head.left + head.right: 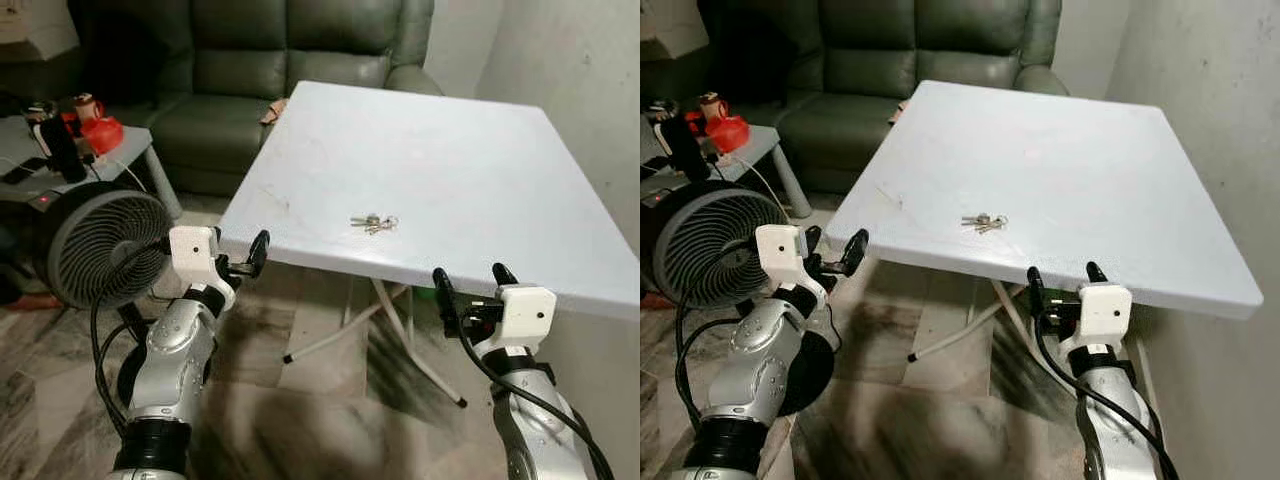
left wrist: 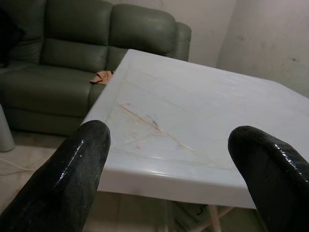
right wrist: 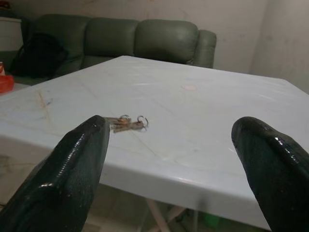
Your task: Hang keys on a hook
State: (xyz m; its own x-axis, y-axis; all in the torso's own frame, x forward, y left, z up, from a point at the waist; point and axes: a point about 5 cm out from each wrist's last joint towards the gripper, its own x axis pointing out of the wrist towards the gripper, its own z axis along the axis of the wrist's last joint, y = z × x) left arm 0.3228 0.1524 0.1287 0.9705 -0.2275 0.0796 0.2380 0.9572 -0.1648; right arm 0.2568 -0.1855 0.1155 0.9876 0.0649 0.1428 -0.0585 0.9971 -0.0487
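Note:
A small bunch of keys (image 1: 374, 223) lies flat on the white table (image 1: 470, 130), a little back from its near edge; the right wrist view shows the keys (image 3: 128, 123) too. My left gripper (image 1: 246, 258) is open and held just off the table's near left corner, above the top. My right gripper (image 1: 470, 286) is open at the near edge, to the right of the keys and higher than the tabletop. Nothing is between either pair of fingers (image 3: 72, 169). No hook can be made out.
A green sofa (image 1: 280, 70) stands behind the table. A round grey fan (image 1: 95, 245) sits on the floor at the left, beside a low side table (image 1: 125, 140) with red items. A plain wall (image 1: 590, 100) runs along the right. The table's folding legs (image 1: 400, 330) cross underneath.

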